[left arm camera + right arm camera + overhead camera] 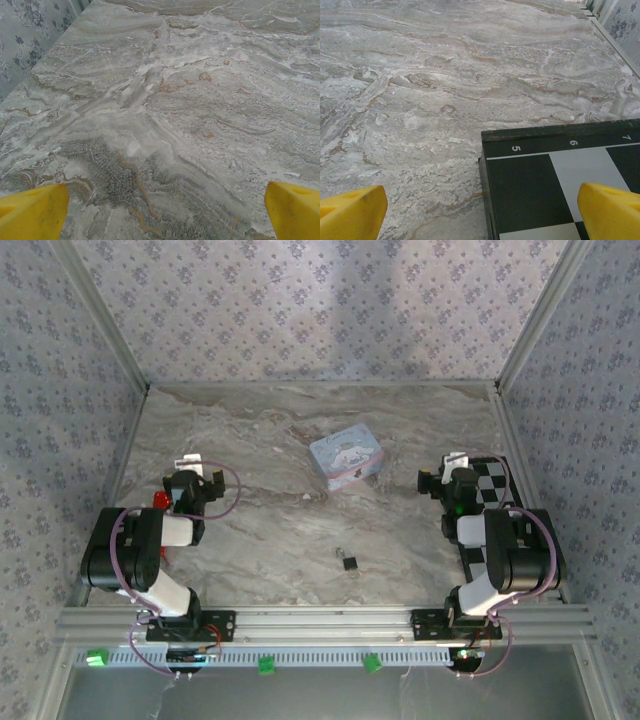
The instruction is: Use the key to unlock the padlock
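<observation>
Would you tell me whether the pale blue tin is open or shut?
Shut: the tin shows its printed lid on top, no interior visible.

Left arm and right arm sit folded, jaws spread wide.

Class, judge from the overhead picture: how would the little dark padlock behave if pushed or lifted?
The padlock looks tiny and compact, so probably rigid and light. Lying on the smooth marble table, it would likely slide, not roll. Its thin shackle might pivot when gripped.

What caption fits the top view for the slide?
Padlock lies on the marble table toward the near edge, pale blue tin farther back.
</observation>
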